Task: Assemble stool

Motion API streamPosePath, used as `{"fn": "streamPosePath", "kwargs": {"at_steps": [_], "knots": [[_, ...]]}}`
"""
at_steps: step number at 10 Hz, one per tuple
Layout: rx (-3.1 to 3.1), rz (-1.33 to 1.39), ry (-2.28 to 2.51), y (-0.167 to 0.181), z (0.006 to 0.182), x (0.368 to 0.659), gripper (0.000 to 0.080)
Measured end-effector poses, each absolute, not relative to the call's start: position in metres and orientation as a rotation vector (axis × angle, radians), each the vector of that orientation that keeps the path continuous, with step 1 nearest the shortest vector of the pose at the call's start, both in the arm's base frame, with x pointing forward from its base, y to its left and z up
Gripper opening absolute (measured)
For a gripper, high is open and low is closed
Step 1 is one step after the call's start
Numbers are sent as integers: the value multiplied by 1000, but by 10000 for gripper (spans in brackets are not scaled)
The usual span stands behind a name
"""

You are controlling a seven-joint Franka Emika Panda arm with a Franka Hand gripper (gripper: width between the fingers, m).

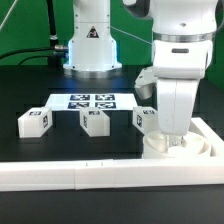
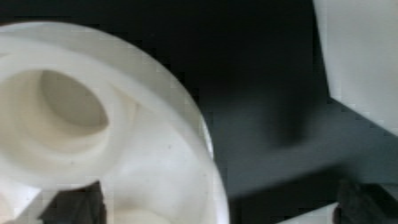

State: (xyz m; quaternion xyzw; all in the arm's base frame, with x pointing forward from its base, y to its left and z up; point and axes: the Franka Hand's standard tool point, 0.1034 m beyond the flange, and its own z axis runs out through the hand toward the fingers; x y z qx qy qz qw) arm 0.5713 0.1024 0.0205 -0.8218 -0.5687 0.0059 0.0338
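Observation:
The stool's round white seat (image 1: 183, 150) lies on the black table at the exterior view's right, tucked against the border rail. My gripper (image 1: 165, 140) hangs straight down onto it and hides part of it. In the wrist view the seat (image 2: 125, 110) fills the left half of the picture, showing a round hollow. My gripper (image 2: 217, 205) is open: the seat's rim stands between the dark fingertips (image 2: 71, 205), with a gap to the other finger. Three blocky tagged legs (image 1: 35, 121), (image 1: 95, 119), (image 1: 146, 118) stand in a row, the last close beside the gripper.
The marker board (image 1: 92, 101) lies behind the legs. A long white border rail (image 1: 100, 178) runs along the front and turns up the exterior view's right side. The robot's base (image 1: 92, 45) stands at the back.

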Motion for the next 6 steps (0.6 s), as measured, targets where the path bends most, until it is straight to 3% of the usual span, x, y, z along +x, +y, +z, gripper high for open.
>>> {"fn": "streamPosePath", "kwargs": {"at_steps": [3, 5, 6], "knots": [[-2652, 75, -1584, 90, 49, 567, 649], [-2707, 61, -1495, 87, 62, 570, 649], [-2747, 54, -1390, 88, 59, 570, 649]]}}
